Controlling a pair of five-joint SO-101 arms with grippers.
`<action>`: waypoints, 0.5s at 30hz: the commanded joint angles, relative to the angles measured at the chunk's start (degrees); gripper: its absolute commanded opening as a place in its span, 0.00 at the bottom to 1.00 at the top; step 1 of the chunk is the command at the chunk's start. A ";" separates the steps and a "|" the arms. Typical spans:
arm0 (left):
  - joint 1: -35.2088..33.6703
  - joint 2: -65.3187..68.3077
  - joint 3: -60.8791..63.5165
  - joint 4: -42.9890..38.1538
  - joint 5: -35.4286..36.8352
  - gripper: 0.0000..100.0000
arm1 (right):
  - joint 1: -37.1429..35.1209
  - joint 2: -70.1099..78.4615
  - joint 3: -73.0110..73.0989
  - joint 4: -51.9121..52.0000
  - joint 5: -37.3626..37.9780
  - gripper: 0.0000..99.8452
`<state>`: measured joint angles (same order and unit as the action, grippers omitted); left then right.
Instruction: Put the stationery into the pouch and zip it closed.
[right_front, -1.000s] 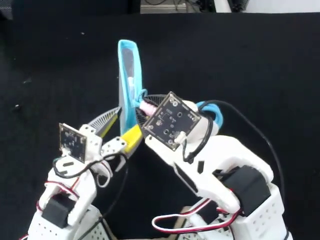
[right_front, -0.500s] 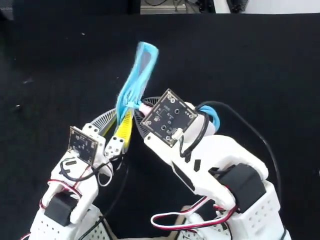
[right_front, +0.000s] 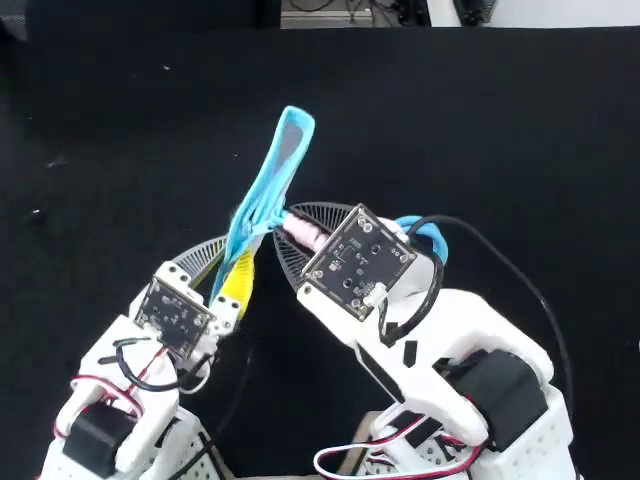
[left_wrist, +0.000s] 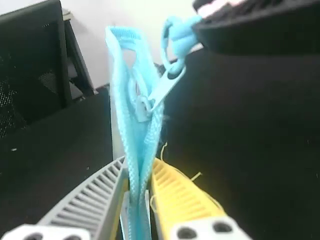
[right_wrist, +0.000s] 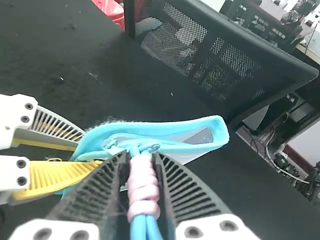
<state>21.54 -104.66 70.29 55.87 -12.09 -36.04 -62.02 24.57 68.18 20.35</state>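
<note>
Zipping judged underway — left gripper (left_wrist: 137, 172) gripped pouch (right_front: 275, 165) end; right gripper (right_wrist: 141, 157) pinched zip pull (right_wrist: 142, 192); closure extent was unclear.

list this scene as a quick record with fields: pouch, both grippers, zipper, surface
pouch: light blue, held up off the table between the two grippers
left gripper: shut on the pouch's lower end, grey and yellow fingers either side of it
right gripper: shut on the pull cord, which is pink-wrapped and blue
zipper slider: on the pouch's edge, metal tab angled toward the right gripper
zip state: cannot tell if fully closed
table: black
</note>
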 joint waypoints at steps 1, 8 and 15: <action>-0.92 0.18 -2.68 4.48 -1.23 0.03 | 1.14 -1.98 0.04 -1.67 -0.35 0.01; -0.92 0.09 -2.68 4.48 -1.23 0.03 | 1.14 -1.80 0.31 -3.25 -2.90 0.01; -0.92 0.09 -2.15 4.66 -0.88 0.03 | 0.88 -1.54 4.79 2.46 -6.51 0.01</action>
<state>21.54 -104.75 68.88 59.47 -12.62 -36.04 -62.81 28.26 67.91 15.08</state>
